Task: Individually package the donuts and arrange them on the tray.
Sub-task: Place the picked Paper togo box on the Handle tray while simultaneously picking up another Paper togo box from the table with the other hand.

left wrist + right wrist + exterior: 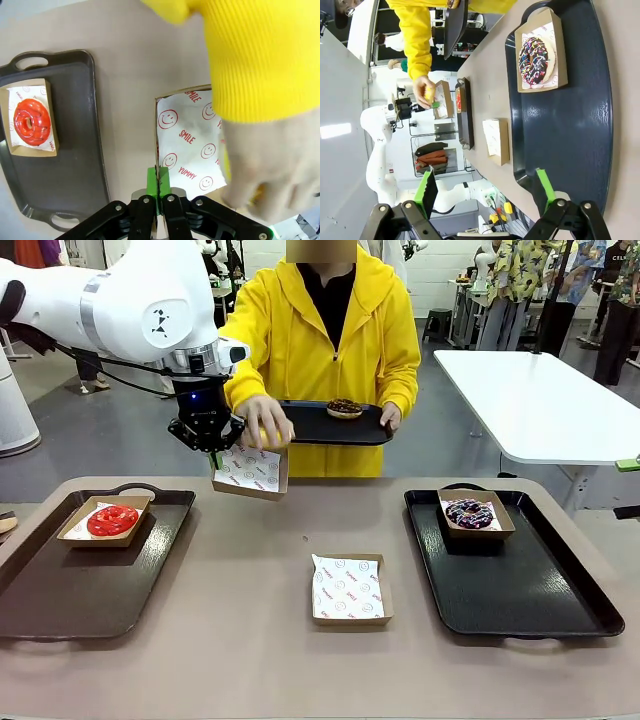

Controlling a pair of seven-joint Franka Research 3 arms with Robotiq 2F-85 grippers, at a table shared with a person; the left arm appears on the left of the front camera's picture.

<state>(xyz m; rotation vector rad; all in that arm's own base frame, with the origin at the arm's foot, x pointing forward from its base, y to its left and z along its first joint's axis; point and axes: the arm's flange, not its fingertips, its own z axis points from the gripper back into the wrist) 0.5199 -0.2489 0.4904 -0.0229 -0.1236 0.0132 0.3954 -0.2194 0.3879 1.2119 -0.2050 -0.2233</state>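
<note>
Clearly three donuts (112,520), four boxes (387,592), three trays (520,590).

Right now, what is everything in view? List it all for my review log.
trays: three; brown tray on the robot's left, black tray on its right, small tray, black, held by the person
boxes: four, brown cardboard lined with printed paper; two hold donuts, empty box at table middle, lifted box in the air
donuts: three in plain sight; red donut boxed on the brown tray, purple donut boxed on the black tray, chocolate donut on the small tray
yellow item: one, mostly hidden in the person's hand
tables: two; tan work table, white table behind it at right
person: yellow hoodie, far side
person's hand: over the lifted box
left hand: shut on the lifted box's edge
right hand: open, by the black tray's end
</note>
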